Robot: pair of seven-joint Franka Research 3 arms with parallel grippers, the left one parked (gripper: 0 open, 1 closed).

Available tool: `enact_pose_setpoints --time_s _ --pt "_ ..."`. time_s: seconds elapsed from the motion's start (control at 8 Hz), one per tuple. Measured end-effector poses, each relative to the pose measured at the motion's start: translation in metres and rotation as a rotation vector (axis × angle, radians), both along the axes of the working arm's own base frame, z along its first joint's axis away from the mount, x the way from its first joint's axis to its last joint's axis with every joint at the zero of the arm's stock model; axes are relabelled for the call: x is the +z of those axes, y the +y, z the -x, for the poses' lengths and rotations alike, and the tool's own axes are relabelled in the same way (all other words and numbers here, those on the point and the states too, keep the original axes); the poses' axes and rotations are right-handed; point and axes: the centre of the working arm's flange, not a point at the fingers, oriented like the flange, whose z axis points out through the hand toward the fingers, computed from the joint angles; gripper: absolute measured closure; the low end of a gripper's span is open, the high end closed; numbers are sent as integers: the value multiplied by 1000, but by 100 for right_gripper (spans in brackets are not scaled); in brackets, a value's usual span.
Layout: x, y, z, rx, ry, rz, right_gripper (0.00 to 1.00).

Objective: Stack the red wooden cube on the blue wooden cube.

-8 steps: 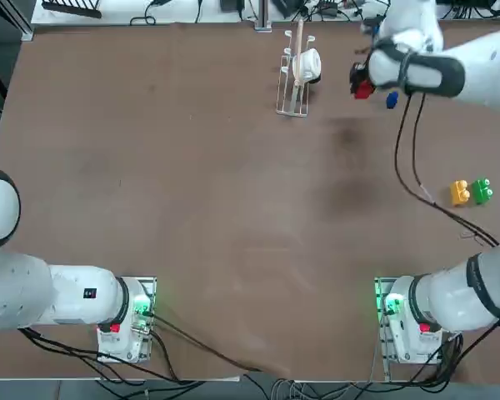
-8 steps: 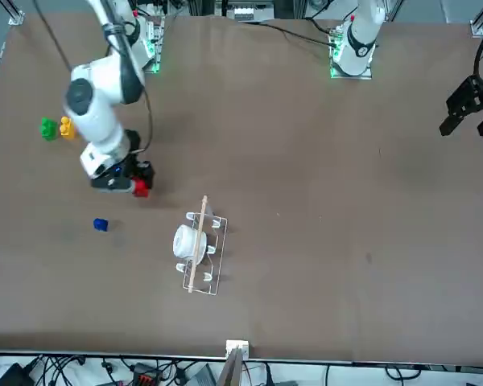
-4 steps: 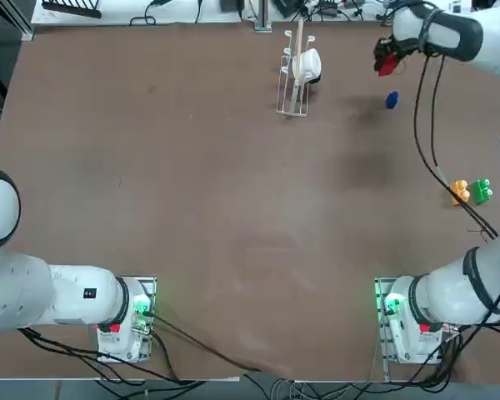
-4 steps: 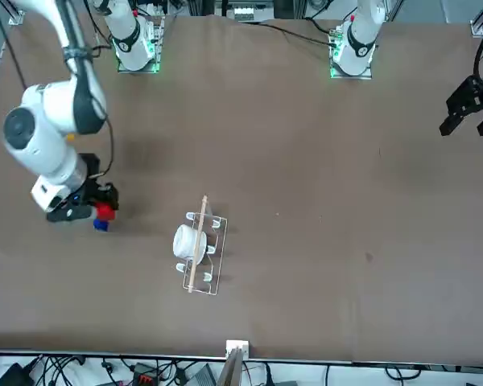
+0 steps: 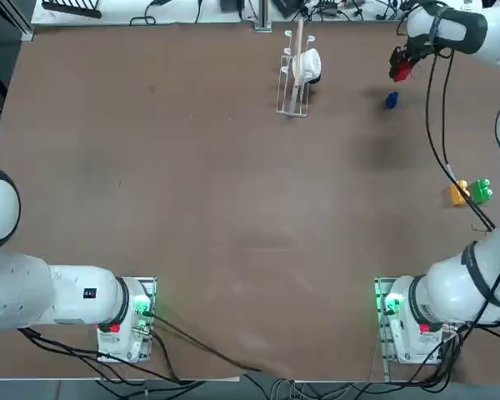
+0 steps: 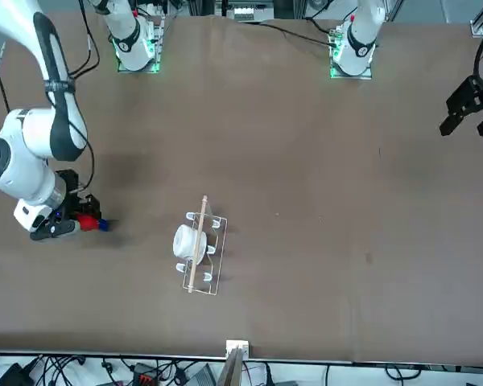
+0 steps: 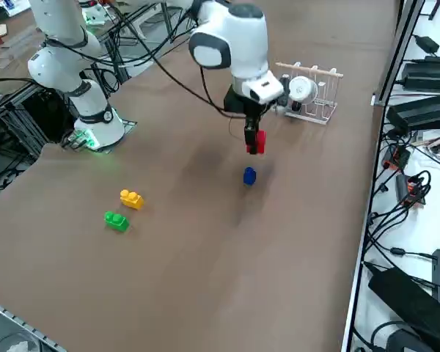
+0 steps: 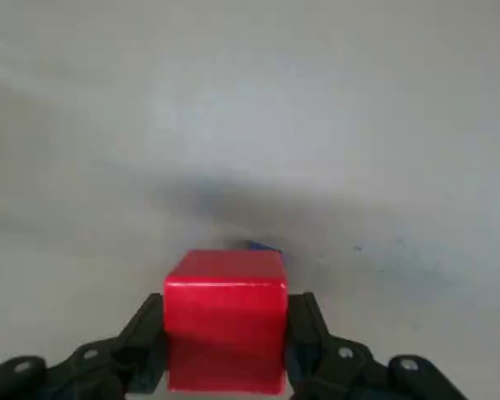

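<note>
Near my right side, well short of the action, I see the yellow block (image 5: 459, 192) and the green block (image 5: 482, 190) lying just beside each other on the table (image 5: 192, 183), green to the outside. I'm reaching far out over the right half now. My right gripper (image 7: 254, 141) hangs above the table at the far right, fingers (image 8: 312, 337) pressed against both sides of the red cube (image 8: 226, 321), so the cube is pinched and carried in the air, clear of the surface. From the wrist I see the red cube filling the space between the fingers, and only a sliver of the blue cube (image 8: 262, 247) peeks out past its far edge. From the side the blue cube (image 7: 249, 175) rests alone on the table just below the red cube (image 7: 256, 141), with a gap between them, not touching. From above the red cube (image 5: 400, 70) shows a little farther out than the blue one (image 5: 391, 100). To the left at the far edge stands the wire rack (image 5: 293, 75), holding a white cup (image 5: 307, 65).
</note>
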Motion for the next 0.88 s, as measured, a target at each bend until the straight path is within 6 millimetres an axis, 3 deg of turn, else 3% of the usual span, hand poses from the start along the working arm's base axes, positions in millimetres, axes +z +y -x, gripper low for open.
enact_pose_setpoints --time_s 0.5,0.88 --pt "-28 -20 2 -29 42 -7 30" --pt "-42 -23 2 -75 55 -51 30"
